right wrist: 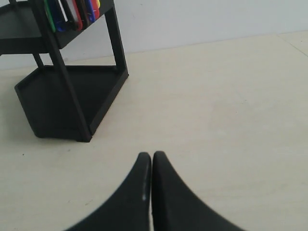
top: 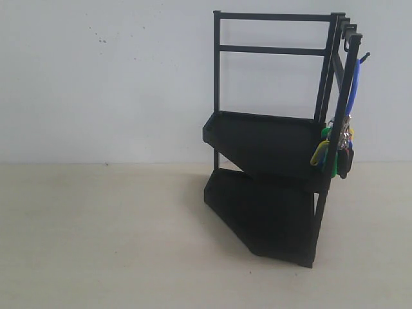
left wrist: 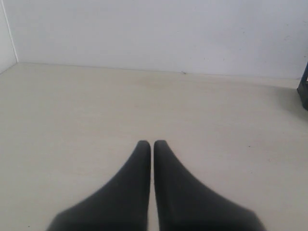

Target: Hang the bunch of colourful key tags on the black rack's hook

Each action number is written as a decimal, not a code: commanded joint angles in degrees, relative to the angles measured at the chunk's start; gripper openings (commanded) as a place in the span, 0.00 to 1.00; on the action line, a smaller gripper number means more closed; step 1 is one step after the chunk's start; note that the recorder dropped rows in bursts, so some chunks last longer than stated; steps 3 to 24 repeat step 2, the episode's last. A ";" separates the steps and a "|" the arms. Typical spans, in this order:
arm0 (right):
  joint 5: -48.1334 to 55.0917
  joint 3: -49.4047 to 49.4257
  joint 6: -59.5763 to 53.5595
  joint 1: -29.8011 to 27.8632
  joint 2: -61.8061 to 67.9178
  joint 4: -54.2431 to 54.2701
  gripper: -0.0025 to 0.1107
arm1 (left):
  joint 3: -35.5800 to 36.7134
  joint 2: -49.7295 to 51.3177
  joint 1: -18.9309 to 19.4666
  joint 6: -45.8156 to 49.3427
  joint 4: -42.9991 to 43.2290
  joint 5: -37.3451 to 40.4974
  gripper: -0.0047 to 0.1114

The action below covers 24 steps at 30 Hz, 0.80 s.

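The black rack stands at the right of the table, with two slanted trays. From the hook at its top right corner hangs the colourful key tag bunch by its blue loop. The tags also show in the right wrist view, beside the rack's upright bar. My left gripper is shut and empty over bare table. My right gripper is shut and empty too, a little way off from the rack's base. Neither gripper shows in the exterior view.
A white wall runs behind the beige table. A dark edge of the rack shows at the side of the left wrist view. A shorter curled hook sits beside the hook that bears the loop.
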 commanded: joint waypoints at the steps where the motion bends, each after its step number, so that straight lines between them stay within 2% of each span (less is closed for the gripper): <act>1: -0.29 -0.03 0.00 -0.14 -0.30 -0.49 0.02 | -0.14 0.20 -0.48 -0.36 -0.05 -0.20 0.08; 24: -0.29 -0.03 0.00 -0.14 -0.30 -0.49 0.02 | -0.14 0.20 -0.48 -0.36 -0.05 -0.20 0.08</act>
